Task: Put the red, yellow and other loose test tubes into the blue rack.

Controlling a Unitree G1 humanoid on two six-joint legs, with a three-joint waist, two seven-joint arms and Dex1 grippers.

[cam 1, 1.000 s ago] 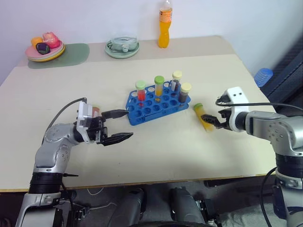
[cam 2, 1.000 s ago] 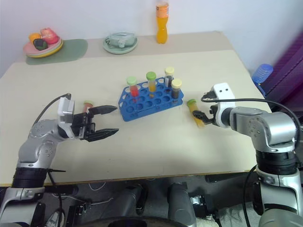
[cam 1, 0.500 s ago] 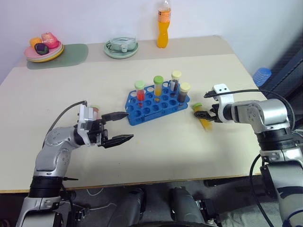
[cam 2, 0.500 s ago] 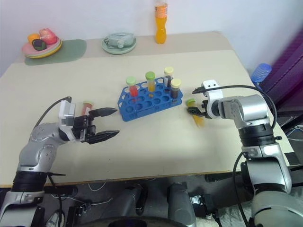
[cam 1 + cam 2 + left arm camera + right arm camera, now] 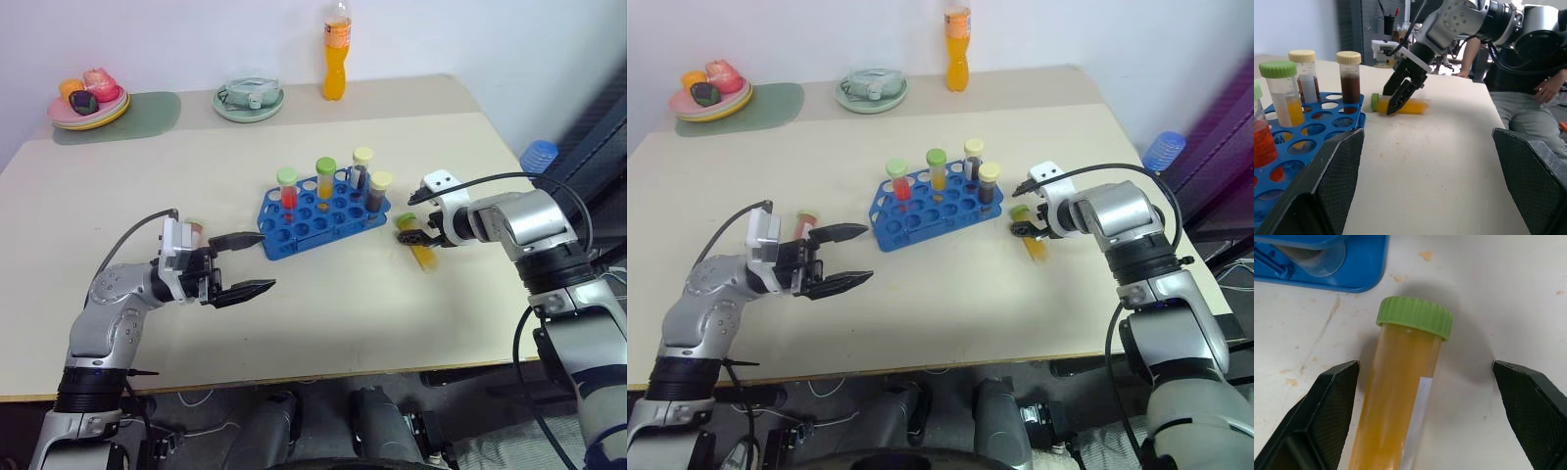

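Bright, even light; soft shadows (wrist views' near fingers blurred).

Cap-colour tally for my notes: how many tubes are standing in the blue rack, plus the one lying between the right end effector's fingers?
Green caps: 3, the red tube and yellow tube in the blue rack, plus the yellow-orange tube lying on the table
Cream caps: 2, the pale tube and dark brown tube, both in the rack
Total: 5
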